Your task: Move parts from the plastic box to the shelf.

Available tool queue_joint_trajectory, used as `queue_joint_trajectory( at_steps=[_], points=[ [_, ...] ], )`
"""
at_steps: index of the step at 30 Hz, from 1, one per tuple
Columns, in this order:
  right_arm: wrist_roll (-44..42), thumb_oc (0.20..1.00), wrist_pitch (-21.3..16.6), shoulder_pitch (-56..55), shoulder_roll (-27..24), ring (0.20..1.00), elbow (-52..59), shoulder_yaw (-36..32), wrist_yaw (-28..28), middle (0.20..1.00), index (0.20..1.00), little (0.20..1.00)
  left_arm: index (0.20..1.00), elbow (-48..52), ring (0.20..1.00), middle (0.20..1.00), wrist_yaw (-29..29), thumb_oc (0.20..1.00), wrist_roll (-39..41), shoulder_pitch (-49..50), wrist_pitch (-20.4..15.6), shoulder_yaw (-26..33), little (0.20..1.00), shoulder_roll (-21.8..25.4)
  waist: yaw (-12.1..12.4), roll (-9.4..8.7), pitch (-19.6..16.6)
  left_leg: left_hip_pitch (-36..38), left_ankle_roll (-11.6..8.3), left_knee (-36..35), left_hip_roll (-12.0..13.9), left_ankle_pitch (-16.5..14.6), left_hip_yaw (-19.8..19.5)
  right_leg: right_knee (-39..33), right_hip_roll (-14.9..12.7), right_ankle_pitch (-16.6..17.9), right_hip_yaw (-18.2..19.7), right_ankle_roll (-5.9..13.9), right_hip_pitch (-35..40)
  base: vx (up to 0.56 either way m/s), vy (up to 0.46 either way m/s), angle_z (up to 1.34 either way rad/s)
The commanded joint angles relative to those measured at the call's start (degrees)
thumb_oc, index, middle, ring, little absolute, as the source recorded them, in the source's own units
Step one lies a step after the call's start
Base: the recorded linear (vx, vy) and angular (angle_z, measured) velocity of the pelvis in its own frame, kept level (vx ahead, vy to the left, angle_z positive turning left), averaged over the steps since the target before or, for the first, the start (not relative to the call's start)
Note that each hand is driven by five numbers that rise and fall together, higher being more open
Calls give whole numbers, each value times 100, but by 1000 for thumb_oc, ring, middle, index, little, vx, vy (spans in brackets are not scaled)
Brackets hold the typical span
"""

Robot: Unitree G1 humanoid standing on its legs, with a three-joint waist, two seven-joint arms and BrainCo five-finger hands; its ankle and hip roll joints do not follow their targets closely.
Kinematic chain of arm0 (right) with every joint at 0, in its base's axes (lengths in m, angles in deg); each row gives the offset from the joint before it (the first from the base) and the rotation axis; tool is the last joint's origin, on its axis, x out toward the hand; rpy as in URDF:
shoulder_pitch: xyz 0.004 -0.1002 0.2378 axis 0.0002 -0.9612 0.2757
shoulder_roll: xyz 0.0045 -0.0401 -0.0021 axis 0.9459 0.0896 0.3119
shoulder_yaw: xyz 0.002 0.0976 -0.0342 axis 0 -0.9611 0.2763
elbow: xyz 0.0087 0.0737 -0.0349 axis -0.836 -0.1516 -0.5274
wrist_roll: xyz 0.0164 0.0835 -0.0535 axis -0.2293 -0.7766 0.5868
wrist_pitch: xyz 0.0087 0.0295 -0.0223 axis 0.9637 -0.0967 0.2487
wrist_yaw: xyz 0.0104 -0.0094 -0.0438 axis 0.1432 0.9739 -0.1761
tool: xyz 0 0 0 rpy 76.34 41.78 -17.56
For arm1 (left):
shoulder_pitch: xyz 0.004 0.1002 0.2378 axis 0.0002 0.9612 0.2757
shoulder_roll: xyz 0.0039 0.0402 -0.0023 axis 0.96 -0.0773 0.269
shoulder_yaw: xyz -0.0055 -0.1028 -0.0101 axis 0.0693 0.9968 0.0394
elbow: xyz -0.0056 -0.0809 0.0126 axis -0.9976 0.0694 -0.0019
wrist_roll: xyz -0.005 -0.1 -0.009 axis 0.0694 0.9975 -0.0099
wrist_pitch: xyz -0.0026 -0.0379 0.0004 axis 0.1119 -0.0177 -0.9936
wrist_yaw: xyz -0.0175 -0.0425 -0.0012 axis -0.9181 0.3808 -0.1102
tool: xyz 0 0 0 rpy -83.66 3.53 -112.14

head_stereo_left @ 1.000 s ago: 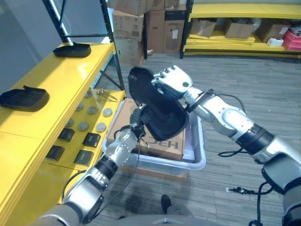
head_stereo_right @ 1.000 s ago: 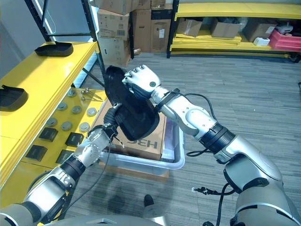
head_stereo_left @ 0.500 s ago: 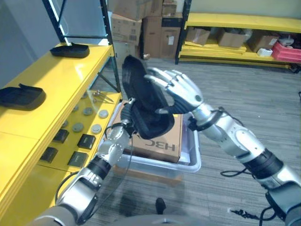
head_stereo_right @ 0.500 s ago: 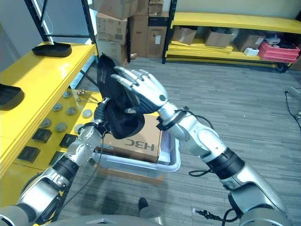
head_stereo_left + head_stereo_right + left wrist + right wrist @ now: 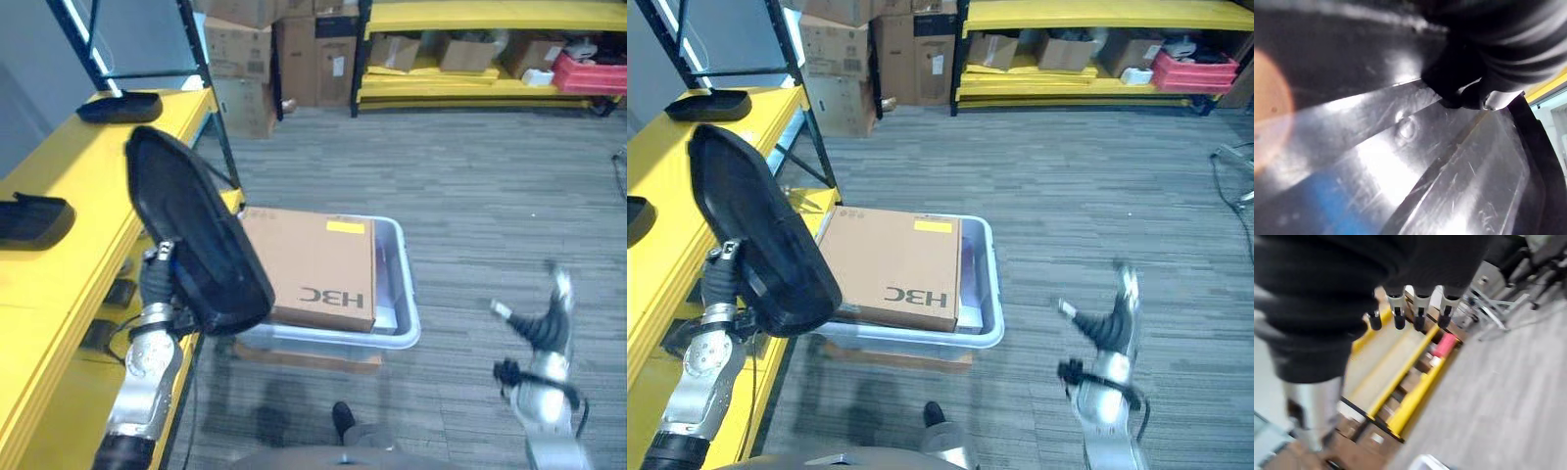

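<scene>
We see a black plastic part (image 5: 196,245), smooth and faintly glossy, scratched and shiny up close. The box (image 5: 315,266) is matt brown cardboard inside a pale, slightly translucent plastic tub (image 5: 404,304). The shelf (image 5: 69,255) looks like glossy yellow-painted metal; the floor (image 5: 490,196) is grey ribbed carpet.

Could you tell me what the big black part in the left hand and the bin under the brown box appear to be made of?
Black part: probably moulded plastic, smooth and semi-glossy; the left wrist view shows sheen and fine scratches. It is raised beside the yellow shelf.
Bin: likely translucent pale plastic with a rounded rim.
Brown box: matte cardboard, by its look.
</scene>
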Motion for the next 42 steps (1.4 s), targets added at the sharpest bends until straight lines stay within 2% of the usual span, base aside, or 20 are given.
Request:
queue_joint_trajectory(
  at_steps=[1,8,12,15,19,21,23,24,25,26,28,29,32,33,34,35,36,38,40,42],
  points=[
    [-711,1000,-9,400,-103,1000,-1000,492,-556,1000,1000,1000,200,403,200,200,41,200,-401,-572,-870,249,200,128,-2,-122,-189,-69,-127,55,170,163,-44,383,-143,-825,55,146,382,-28,13,3],
    [-1350,1000,298,1206,309,1000,-3682,1371,-1090,1000,1000,1000,200,518,200,200,-210,200,-901,-1086,-979,104,200,264,208,-131,-103,-138,-135,79,159,201,-208,403,-165,-821,-45,130,382,-43,-14,5],
    [-1342,1000,434,1471,364,1000,-4276,1745,-1476,1000,1000,1000,200,509,200,200,-276,200,-1093,-1186,-961,125,200,445,370,-156,-57,-222,-184,169,232,262,-340,455,-72,-881,-65,58,385,-34,-82,12],
    [-1557,1000,436,1678,446,1000,-4685,1702,-1452,1000,1000,1000,200,571,200,200,-349,200,-1137,-1185,-969,177,200,463,462,-161,69,-385,-241,301,311,340,-518,449,3,-894,-142,-13,381,-109,-178,20],
    [-1982,1000,679,2211,653,1000,-5940,1541,-1596,1000,1000,1000,200,656,200,200,-276,200,-1015,-1183,-966,95,200,341,914,-84,565,-1160,-519,806,322,835,-1204,293,73,-902,-718,-146,419,-175,-209,70],
    [-1577,1000,872,2276,601,1000,-6272,1649,-1722,1000,1000,1000,200,651,200,200,-192,200,-971,-1249,-931,-19,200,299,1066,-78,705,-1511,-552,1011,155,1032,-1257,205,-47,-916,-1114,-158,489,-132,-109,89],
    [-1451,1000,968,2296,571,1000,-6457,1627,-1772,1000,1000,1000,200,664,200,200,-108,200,-991,-1268,-894,-66,200,330,1096,-83,675,-1643,-500,1045,50,993,-1221,215,-109,-921,-1312,-150,455,-76,-92,115],
    [-1289,1000,1110,2285,546,1000,-6702,1507,-1823,1000,1000,1000,200,771,200,200,12,200,-1160,-1216,-834,-94,200,479,1155,-64,654,-1676,-410,1162,-17,848,-952,271,-172,-963,-1614,-135,474,-47,-68,151],
    [-1288,1000,1109,2288,547,1000,-6703,1505,-1823,1000,1000,1000,200,776,200,200,13,200,-1160,-1217,-831,-93,200,479,1147,-63,643,-1700,-405,1158,-21,869,-961,268,-172,-948,-1624,-134,455,-122,-107,141],
    [-1312,1000,1101,2250,525,1000,-6635,1421,-1823,1000,1000,1000,200,805,200,200,-12,200,-1307,-1173,-804,-2,200,606,1095,-98,592,-1591,-230,1445,20,548,-323,254,-244,-935,-1898,-141,486,-103,-30,82],
    [-1461,1000,1079,2231,582,1000,-6556,1327,-1809,1000,1000,1000,200,869,200,200,-19,200,-1320,-1122,-826,74,200,606,1084,-173,546,-1462,-138,1724,-23,173,-6,243,-346,-898,-2092,-136,488,-104,-20,80],
    [-1461,1000,1080,2232,584,1000,-6554,1327,-1809,1000,1000,1000,200,873,200,200,-17,200,-1319,-1122,-823,76,200,608,1078,-176,542,-1482,-130,1732,-28,182,-10,239,-350,-885,-2098,-135,476,-101,-5,78],
    [-1635,1000,1019,2163,717,1000,-6390,1264,-1824,1000,1000,1000,200,919,200,200,16,200,-1403,-1181,-832,82,200,655,1011,-327,457,-1236,-31,2247,-131,-437,444,284,-499,-842,-2527,-139,436,-141,8,82],
    [-1608,1000,973,2135,749,1000,-6294,1285,-1800,1000,1000,1000,200,960,200,200,-48,200,-1679,-1279,-822,75,200,775,965,-366,432,-1133,-30,2387,-100,-600,690,283,-553,-818,-2760,-125,422,-126,69,114],
    [-1513,1000,926,2126,774,1000,-6203,1366,-1739,1000,1000,1000,200,1003,200,200,-274,200,-2366,-1482,-739,35,200,1141,907,-319,331,-891,-67,2054,-4,-877,817,309,-563,-831,-2994,-12,411,-104,142,138],
    [-1440,1000,923,2091,804,1000,-6187,1405,-1725,1000,1000,1000,200,999,200,200,-360,200,-2549,-1544,-735,-3,200,1280,872,-272,255,-691,-74,1559,16,-794,819,360,-560,-789,-3146,39,387,-34,130,174],
    [-1435,1000,923,2084,811,1000,-6184,1405,-1722,1000,1000,1000,200,994,200,200,-375,200,-2563,-1542,-734,-12,200,1283,856,-279,251,-645,-71,1457,-8,-743,807,365,-569,-786,-3165,49,395,6,147,174],
    [-1415,1000,904,2174,846,1000,-6110,1407,-1553,1000,1000,1000,200,1033,200,200,-529,200,-2504,-1640,-703,2,200,1372,881,-358,138,-581,121,916,-270,-632,485,489,-749,-621,-3298,200,317,56,278,130],
    [-1381,1000,900,2227,862,1000,-6057,1410,-1455,1000,1000,1000,200,1198,200,200,-554,200,-2429,-1535,-730,77,200,1408,907,-361,155,-539,242,851,-366,-648,435,703,-825,-658,-3248,217,268,36,253,43],
    [-973,1000,709,2280,920,1000,-5275,1711,-1144,1000,1000,1000,200,1330,200,200,-751,200,-2247,-1411,-816,165,200,1315,828,-372,354,-408,474,687,-530,-653,536,1518,-1079,-641,-2952,361,-139,-38,380,24]
  ],
)
